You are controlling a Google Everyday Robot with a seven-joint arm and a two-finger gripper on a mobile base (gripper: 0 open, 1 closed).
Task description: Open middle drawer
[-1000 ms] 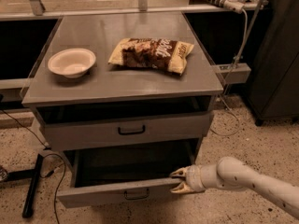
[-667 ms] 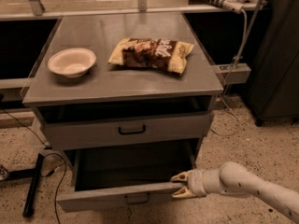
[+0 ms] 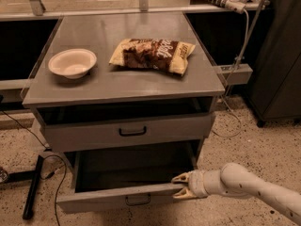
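The middle drawer [image 3: 117, 199] is pulled out below the cabinet's upper drawer [image 3: 131, 132]. Its grey front with a small black loop handle [image 3: 138, 200] faces me, and its dark inside shows. My gripper [image 3: 178, 186] is at the right end of that front, on a white arm coming in from the lower right. Its tan fingers [image 3: 180, 177] are spread, one above and one below the front's top edge. The lowest drawer is out of view.
On the grey cabinet top [image 3: 117, 86] sit a white bowl [image 3: 72, 63] at the left and a chip bag [image 3: 153, 54] in the middle. A black bar and cables [image 3: 34, 185] lie on the speckled floor at the left. A dark cabinet [image 3: 277, 55] stands at the right.
The middle drawer has slid a little further out toward me, and my gripper has moved with its front.
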